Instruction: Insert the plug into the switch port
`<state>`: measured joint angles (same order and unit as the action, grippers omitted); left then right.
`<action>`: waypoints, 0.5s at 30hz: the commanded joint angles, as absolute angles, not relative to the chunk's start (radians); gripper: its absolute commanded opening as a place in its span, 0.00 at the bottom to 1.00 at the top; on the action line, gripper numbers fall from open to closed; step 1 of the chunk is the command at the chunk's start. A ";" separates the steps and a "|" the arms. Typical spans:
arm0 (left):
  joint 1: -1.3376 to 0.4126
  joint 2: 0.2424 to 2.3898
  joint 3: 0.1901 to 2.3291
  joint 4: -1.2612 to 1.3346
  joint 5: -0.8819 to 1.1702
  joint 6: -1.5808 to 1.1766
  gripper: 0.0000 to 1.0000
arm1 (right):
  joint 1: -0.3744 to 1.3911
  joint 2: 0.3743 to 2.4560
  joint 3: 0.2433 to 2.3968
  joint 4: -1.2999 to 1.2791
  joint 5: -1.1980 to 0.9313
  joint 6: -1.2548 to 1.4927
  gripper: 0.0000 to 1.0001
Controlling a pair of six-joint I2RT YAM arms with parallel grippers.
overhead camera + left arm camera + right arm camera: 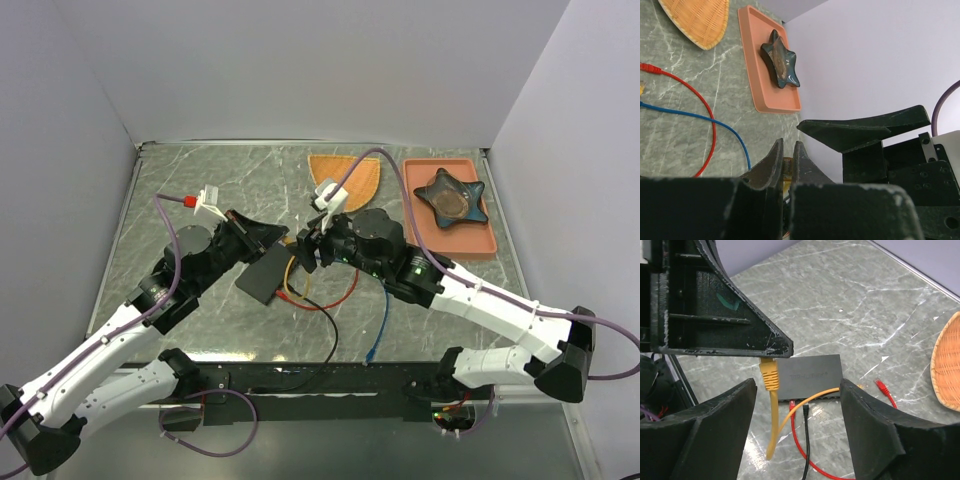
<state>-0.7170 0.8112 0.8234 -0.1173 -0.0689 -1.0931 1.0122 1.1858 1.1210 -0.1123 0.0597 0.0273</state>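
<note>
1. Claws first: the left gripper is pinched shut on the yellow plug, which hangs up off the table with its cable trailing straight down. The nose end is tucked under the finger, so I can't see it.
2. The right gripper has its jaws spread with nothing in them. It's parked right next to the left one, and the plug dangles just ahead of its left finger.
3. Key bit imo: from the right wrist, the switch lies flat on the table, below and just past the plug. From above, its long axis runs diagonally, near-left to far-right.
4. The switch port is somewhere on the long edge facing the right claw, no idea which socket. A red cable and a black cable look like they already run into that edge.
5. So the plug hangs vertical while the sockets face sideways. My guess is it has to be turned level and pushed in toward that edge, maybe after a handover to the right claw, which sits on the port side. Both arms are about equally close.
6. Containers: the salmon tray at the far right holds a dark star-shaped dish. The woven basket sits beside it, and I can't see anything in it.
</note>
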 commanded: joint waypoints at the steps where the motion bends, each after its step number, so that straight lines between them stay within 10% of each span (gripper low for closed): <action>1: -0.719 0.793 0.861 -0.077 -0.071 -1.086 0.01 | 1.025 1.206 1.201 -0.078 0.069 0.017 0.70; 15: -0.719 0.785 0.868 -0.087 -0.071 -1.072 0.01 | 1.028 1.247 1.224 -0.074 0.028 0.029 0.56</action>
